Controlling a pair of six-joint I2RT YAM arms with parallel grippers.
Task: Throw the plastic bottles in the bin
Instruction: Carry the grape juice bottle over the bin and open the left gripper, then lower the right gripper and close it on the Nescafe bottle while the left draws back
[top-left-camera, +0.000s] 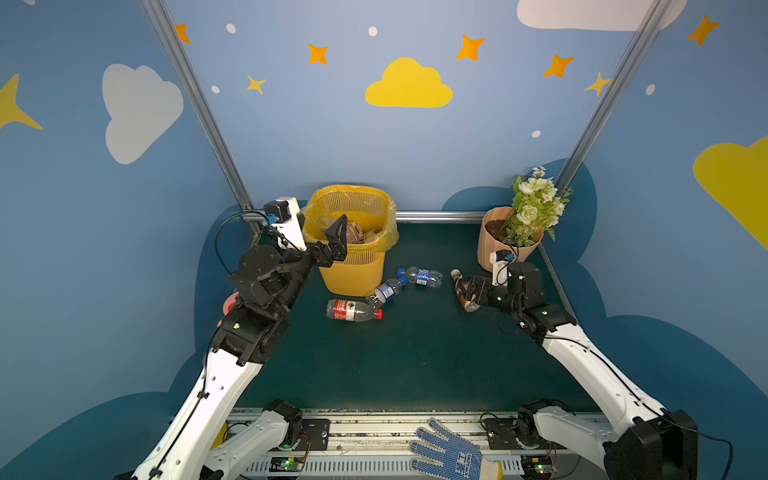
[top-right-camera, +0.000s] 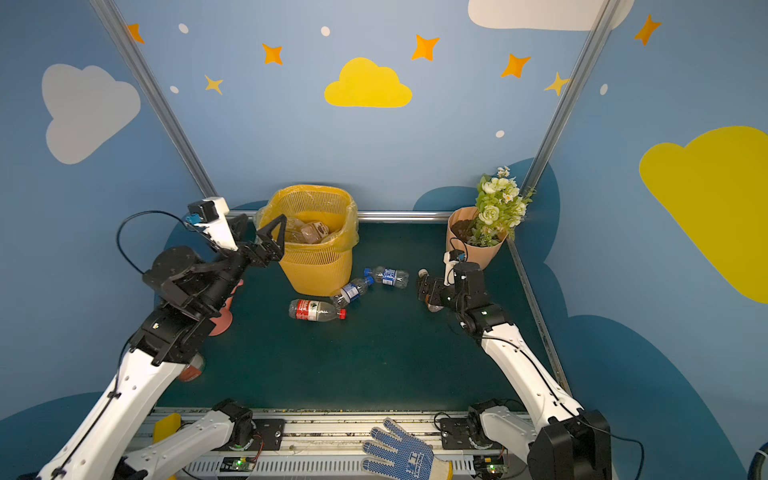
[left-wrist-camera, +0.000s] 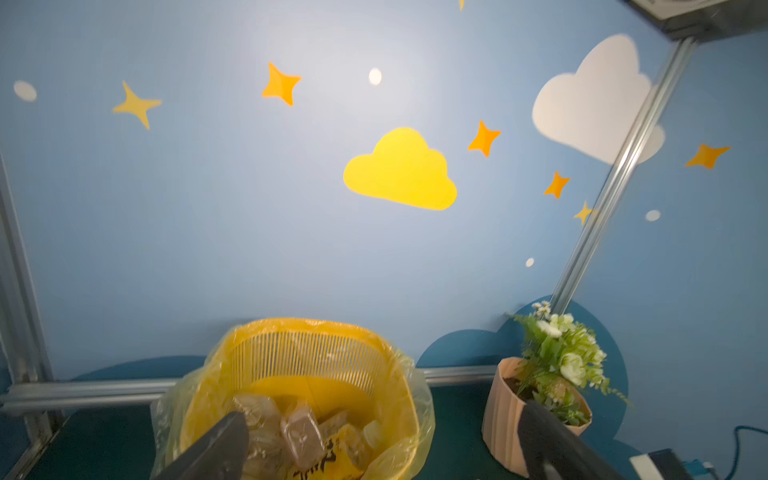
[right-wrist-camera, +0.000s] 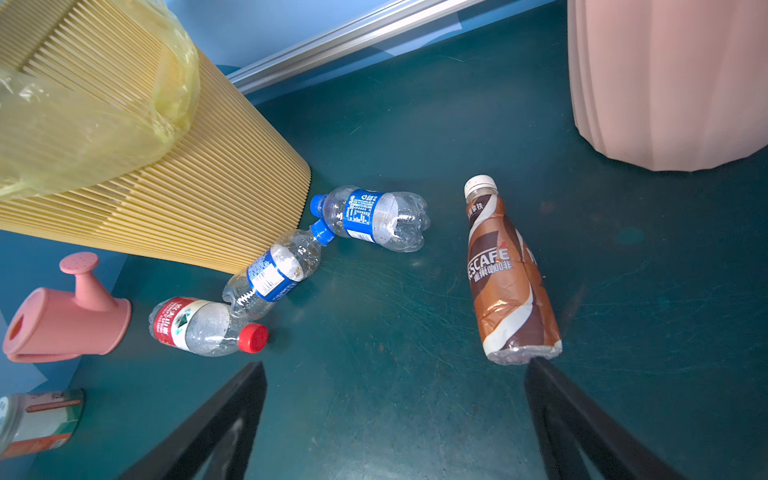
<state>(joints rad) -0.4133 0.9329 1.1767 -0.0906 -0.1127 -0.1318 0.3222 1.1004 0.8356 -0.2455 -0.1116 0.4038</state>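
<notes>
Bottles lie in two places: several crumpled ones (left-wrist-camera: 299, 432) sit inside the yellow bin (top-left-camera: 353, 266), which stands at the far middle-left of the green table (top-left-camera: 415, 353), and four more lie on their sides on the table. A red-labelled bottle (top-left-camera: 353, 310) with a red cap lies nearest, just in front of the bin. A blue-labelled bottle (top-left-camera: 386, 291) leans against the bin's base and touches the red-labelled one. A second blue-labelled bottle (top-left-camera: 422, 276) lies just to its right, the two blue caps almost meeting. A brown coffee bottle (right-wrist-camera: 505, 282) with a white cap lies further right, near the peach flower pot (top-left-camera: 488, 245) at the far right. The left gripper (top-right-camera: 257, 229) hangs above the bin's near-left rim with its jaws spread wide and nothing between them; in the left wrist view the bin's open mouth shows between the two fingers. The right gripper (right-wrist-camera: 395, 363) is well above the table, over the coffee bottle, jaws also spread wide and empty; one fingertip lines up with the bottle's base in the right wrist view, though it does not touch. A pink watering can (right-wrist-camera: 66, 324) lies at the left, partly hidden behind the left arm in both top views. A blue-dotted work glove (top-left-camera: 449, 453) shows at the near edge.
</notes>
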